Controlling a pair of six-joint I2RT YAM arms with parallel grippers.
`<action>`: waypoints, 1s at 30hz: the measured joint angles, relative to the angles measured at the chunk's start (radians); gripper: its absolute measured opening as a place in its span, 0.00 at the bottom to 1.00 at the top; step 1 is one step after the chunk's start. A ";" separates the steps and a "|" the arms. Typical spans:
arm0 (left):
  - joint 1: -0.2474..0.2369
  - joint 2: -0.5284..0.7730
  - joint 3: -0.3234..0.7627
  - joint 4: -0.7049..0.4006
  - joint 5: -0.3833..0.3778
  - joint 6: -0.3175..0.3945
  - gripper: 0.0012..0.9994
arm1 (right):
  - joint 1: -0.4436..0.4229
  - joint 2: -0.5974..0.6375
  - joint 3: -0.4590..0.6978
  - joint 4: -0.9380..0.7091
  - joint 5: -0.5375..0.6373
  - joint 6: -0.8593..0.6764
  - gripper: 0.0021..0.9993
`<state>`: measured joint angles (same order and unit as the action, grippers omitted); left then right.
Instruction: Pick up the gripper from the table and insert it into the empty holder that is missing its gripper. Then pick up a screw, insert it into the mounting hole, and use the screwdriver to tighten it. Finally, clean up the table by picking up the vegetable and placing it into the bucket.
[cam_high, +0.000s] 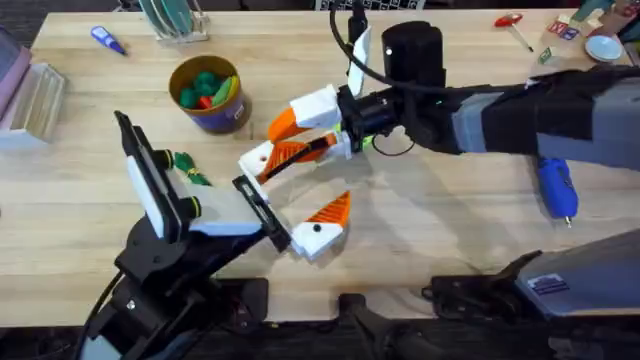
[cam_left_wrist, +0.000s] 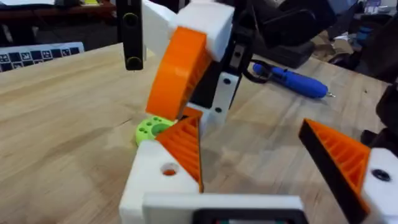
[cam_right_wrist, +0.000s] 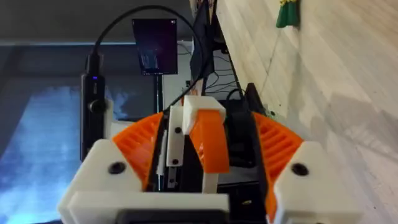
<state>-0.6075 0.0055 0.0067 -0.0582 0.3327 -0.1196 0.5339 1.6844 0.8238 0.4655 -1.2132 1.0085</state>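
Surface: light wooden table, two arms meeting near its middle.

Left gripper: jaws spread wide, holding nothing. One side is the holder, a white block with a round hole in its upper face. The wedge, orange and ribbed, sits on the holder. The other side carries its own orange tip, well apart from the wedge.

Right gripper: reaches in from the right, tilted, directly over the holder and wedge. Its orange pad hangs just above the wedge. I cannot tell whether it clamps anything.

Green disc: flat on the table, just beyond the holder, partly hidden by the right gripper.

Vegetable: dark green and elongated, lying on the table to the left of the left gripper, close beside that arm's upright link.

Bucket: yellow with a darker lower band, upright, beyond the vegetable and left of the right gripper. It holds green, red and yellow toys.

Screwdriver: bright blue, lying flat well to the right of both grippers, just beside the right arm's forearm, silver bit pointing toward the near edge.

Red screwdriver: small, at the far right corner, well away from both grippers.

Pen: blue and white, at the far left corner.
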 joint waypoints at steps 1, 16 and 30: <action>0.000 0.000 0.000 0.000 0.001 0.000 0.99 | 0.000 0.000 0.000 0.000 0.000 0.000 0.80; 0.000 0.000 0.000 0.001 0.012 0.000 0.99 | -0.157 0.000 0.067 -0.002 0.016 -0.158 0.92; 0.000 0.000 0.000 0.001 0.012 0.000 0.99 | -0.305 -0.010 0.313 -0.605 0.199 -0.462 0.92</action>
<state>-0.6075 0.0055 0.0067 -0.0570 0.3447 -0.1196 0.2291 1.6739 1.1371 -0.1393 -1.0142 0.5462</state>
